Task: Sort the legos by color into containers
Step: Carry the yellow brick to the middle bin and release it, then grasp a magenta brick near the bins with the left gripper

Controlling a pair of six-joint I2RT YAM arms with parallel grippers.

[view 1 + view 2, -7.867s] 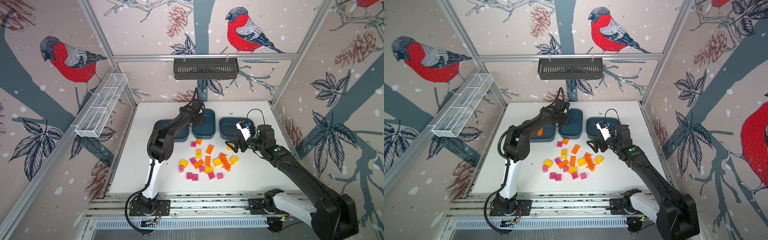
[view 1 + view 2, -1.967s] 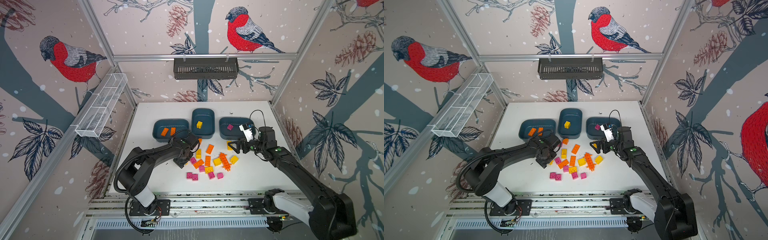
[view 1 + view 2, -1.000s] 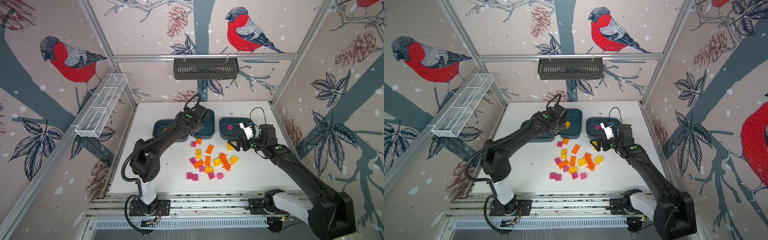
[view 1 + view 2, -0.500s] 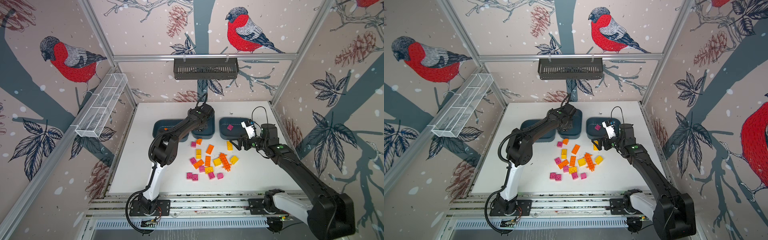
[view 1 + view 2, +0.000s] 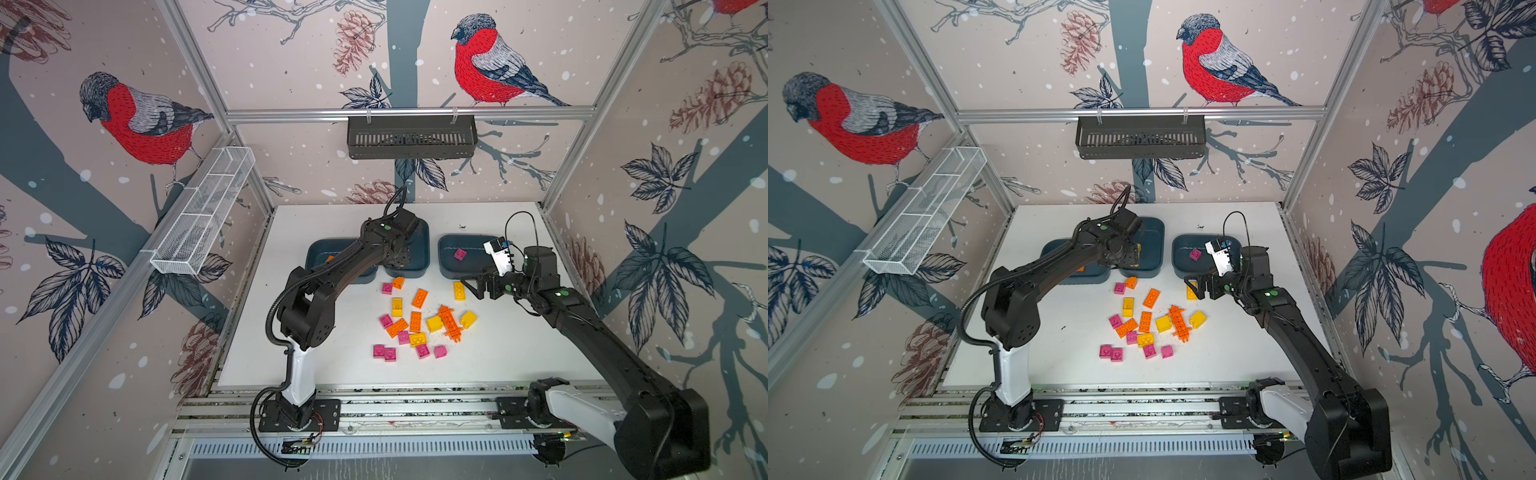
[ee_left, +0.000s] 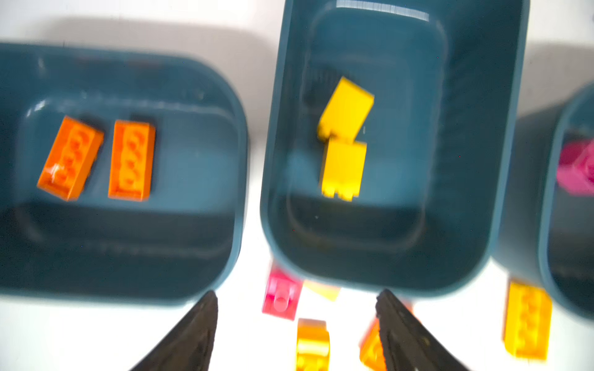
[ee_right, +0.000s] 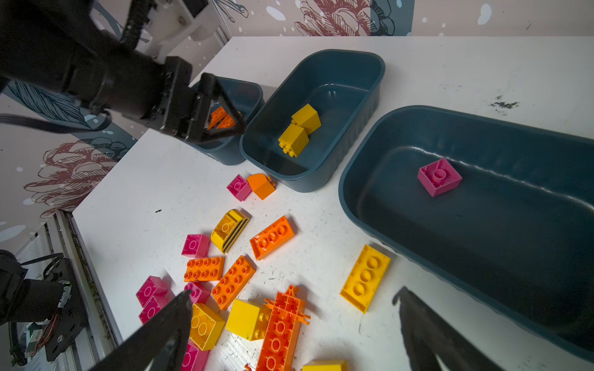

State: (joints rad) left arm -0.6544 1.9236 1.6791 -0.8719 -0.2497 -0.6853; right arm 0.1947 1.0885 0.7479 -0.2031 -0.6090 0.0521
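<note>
Three dark teal containers stand in a row at the back. The left one (image 6: 225, 96) holds two orange legos (image 6: 131, 160). The middle one (image 6: 466, 160) holds two yellow legos (image 6: 342, 167), one leaning on the other. The right one (image 7: 482, 241) holds a pink lego (image 7: 438, 176). My left gripper (image 5: 399, 261) hangs open and empty over the middle container's near end (image 5: 419, 253). Loose orange, yellow and pink legos (image 5: 415, 322) lie in a cluster on the white table, a long spiky orange piece (image 7: 283, 327) among them. My right gripper (image 7: 294, 292) stands open and empty above a yellow oblong lego (image 7: 364, 278).
A black slotted basket (image 5: 411, 137) hangs on the back wall. A white wire-mesh tray (image 5: 203, 212) is fixed to the left wall. An orange rounded brick (image 7: 262, 186) and a pink one (image 7: 239, 188) lie just in front of the middle container.
My left arm came back over the middle container and its jaws opened; a second yellow brick now lies there. The right arm has barely moved.
</note>
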